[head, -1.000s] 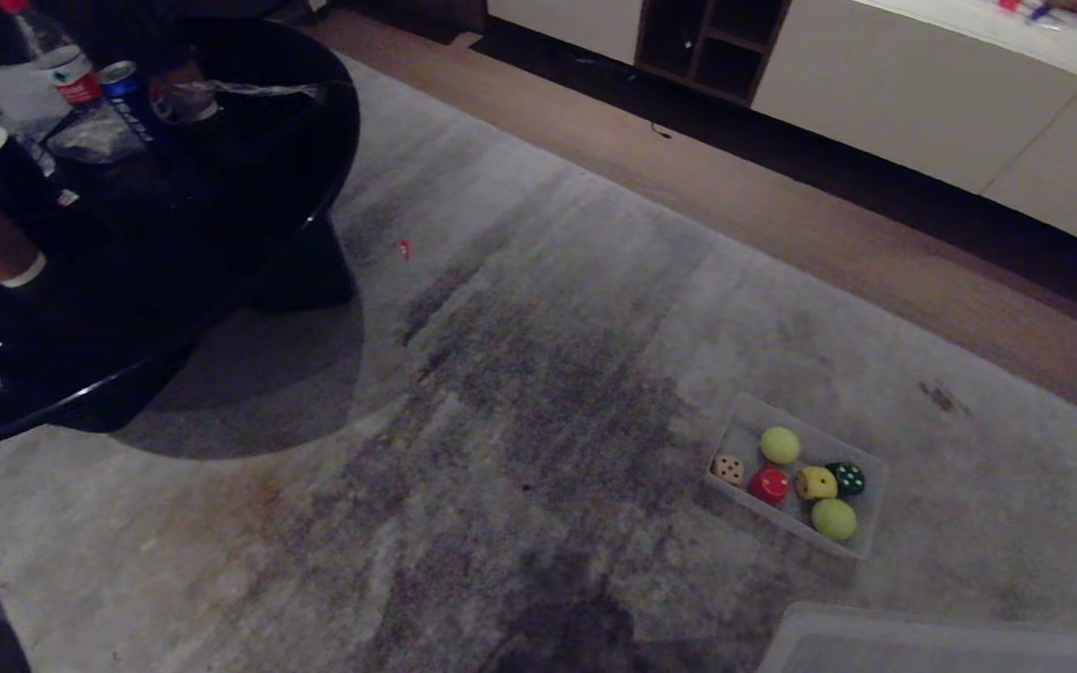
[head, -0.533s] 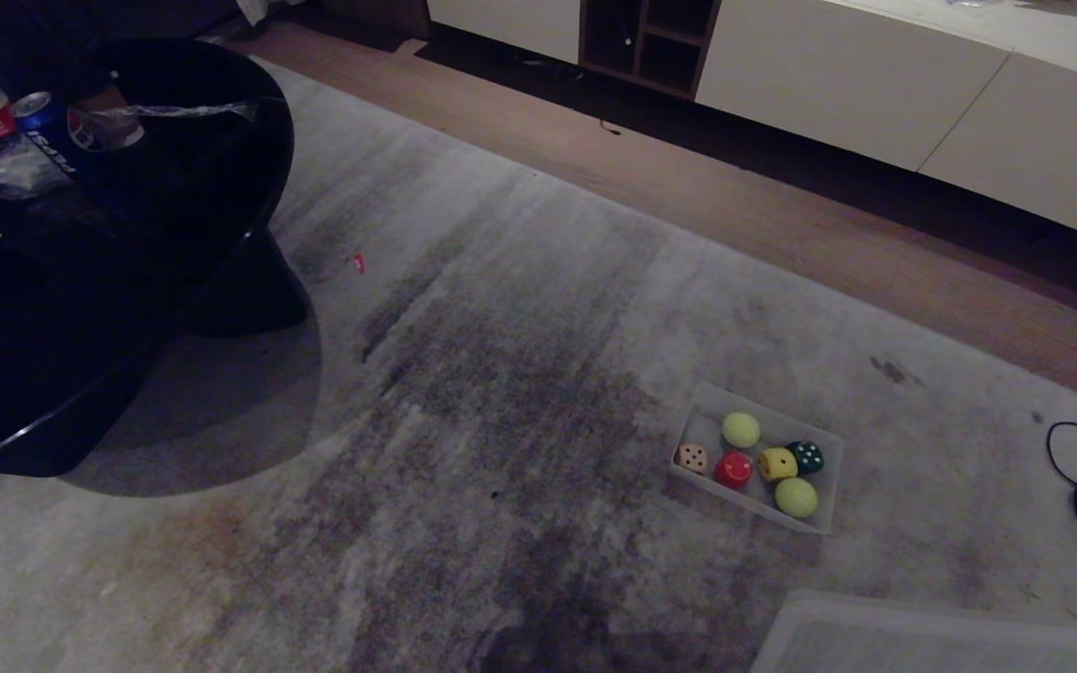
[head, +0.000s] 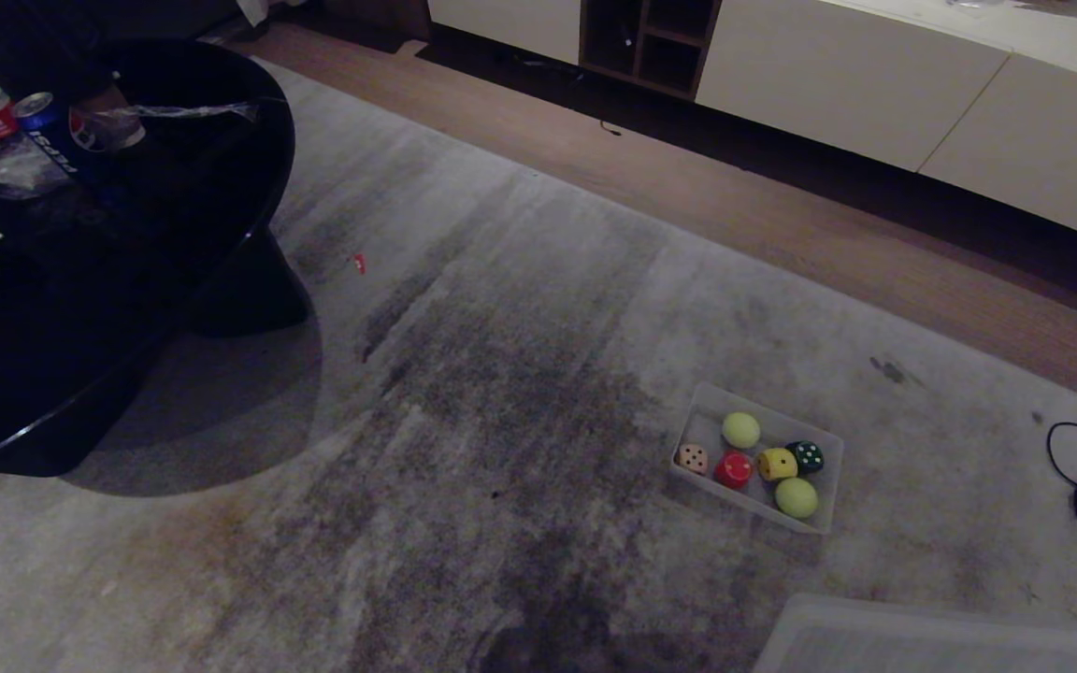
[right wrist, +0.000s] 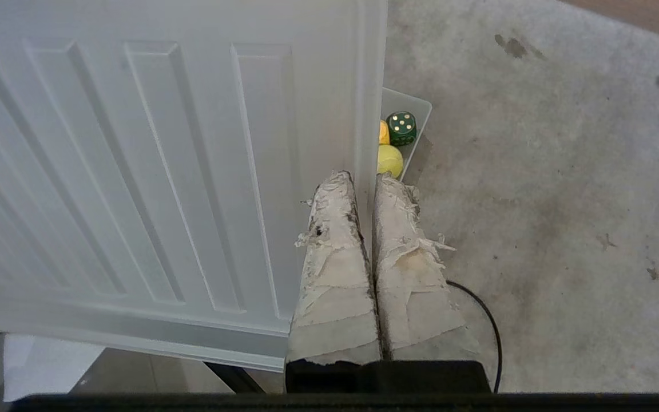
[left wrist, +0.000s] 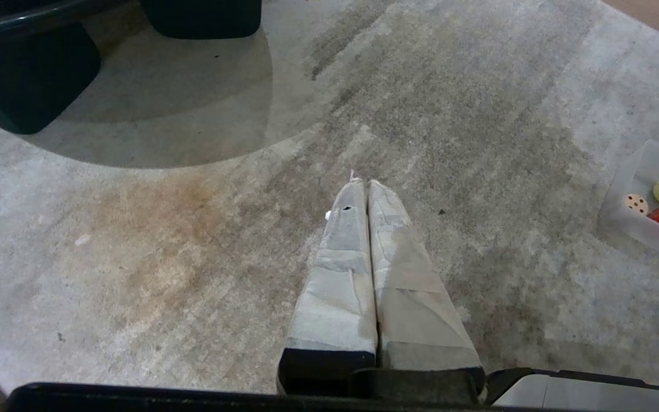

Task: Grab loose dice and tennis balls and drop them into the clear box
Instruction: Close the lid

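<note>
Both grippers are hanging parked above the rug [head: 520,308]: the left gripper [left wrist: 366,183] is pressing its taped fingers together on nothing, and the right gripper [right wrist: 364,180] is doing likewise beside the ribbed lid panel [right wrist: 135,171]. The clear box [head: 828,449] is sitting near the rug's right edge, holding the tan die [head: 691,457], red die [head: 734,469], yellow die [head: 777,464], dark green die [head: 807,455] and two tennis balls [head: 740,429]. No loose piece is showing on the rug, so the collection is probably complete; scan the remaining rug before any further reaching.

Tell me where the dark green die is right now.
In the head view, the dark green die sits inside the clear box on the rug, lower right, beside the yellow die.
</note>
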`<state>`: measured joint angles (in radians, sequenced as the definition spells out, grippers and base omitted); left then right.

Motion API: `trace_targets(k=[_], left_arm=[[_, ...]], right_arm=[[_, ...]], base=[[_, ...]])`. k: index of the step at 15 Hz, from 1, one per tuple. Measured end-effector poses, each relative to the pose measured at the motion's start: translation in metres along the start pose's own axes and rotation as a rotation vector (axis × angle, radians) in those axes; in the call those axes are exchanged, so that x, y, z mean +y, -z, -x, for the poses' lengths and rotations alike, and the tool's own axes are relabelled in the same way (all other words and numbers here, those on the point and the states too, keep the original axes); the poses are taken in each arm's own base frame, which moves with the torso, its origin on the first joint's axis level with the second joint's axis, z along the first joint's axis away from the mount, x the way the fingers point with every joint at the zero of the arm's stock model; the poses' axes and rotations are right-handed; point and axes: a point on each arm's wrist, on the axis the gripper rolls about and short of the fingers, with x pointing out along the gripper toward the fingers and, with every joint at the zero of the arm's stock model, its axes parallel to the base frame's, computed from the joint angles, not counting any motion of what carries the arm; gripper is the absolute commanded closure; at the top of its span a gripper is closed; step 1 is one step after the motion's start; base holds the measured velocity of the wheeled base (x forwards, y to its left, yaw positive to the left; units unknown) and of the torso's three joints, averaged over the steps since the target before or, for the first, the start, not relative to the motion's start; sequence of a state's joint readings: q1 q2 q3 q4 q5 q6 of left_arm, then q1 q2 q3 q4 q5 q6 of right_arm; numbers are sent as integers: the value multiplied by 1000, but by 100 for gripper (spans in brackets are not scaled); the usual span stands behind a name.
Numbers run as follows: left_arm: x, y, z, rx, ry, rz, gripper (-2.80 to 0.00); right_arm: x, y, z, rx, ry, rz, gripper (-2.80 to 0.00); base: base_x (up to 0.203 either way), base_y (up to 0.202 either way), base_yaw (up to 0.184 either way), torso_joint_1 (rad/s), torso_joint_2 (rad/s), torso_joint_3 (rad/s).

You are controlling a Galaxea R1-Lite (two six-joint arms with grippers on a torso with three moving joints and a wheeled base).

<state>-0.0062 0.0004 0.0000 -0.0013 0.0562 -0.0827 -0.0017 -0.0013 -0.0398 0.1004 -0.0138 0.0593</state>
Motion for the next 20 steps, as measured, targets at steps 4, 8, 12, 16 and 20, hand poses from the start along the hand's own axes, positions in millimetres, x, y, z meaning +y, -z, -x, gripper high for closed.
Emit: trace_targets(k=[4, 8, 12, 16, 20], left_arm=[[0, 0, 0, 0, 0, -3, 0], [0, 0, 0, 0, 2, -4, 0], [0, 0, 0, 0, 2, -4, 0], [0, 0, 0, 0, 2, -4, 0], [0, 0, 0, 0, 3, -5, 0]], right_arm=[[0, 0, 0, 0, 0, -1, 0], [0, 0, 0, 0, 0, -1, 0], [0, 0, 0, 0, 0, -1, 0], [0, 0, 0, 0, 0, -1, 0], [0, 0, 0, 0, 0, -1, 0]], base=[[0, 0, 0, 2, 6, -160], [0, 0, 0, 3, 3, -199], [0, 0, 0, 3, 1, -199], [0, 0, 0, 3, 3, -196], [0, 0, 0, 2, 0, -199]])
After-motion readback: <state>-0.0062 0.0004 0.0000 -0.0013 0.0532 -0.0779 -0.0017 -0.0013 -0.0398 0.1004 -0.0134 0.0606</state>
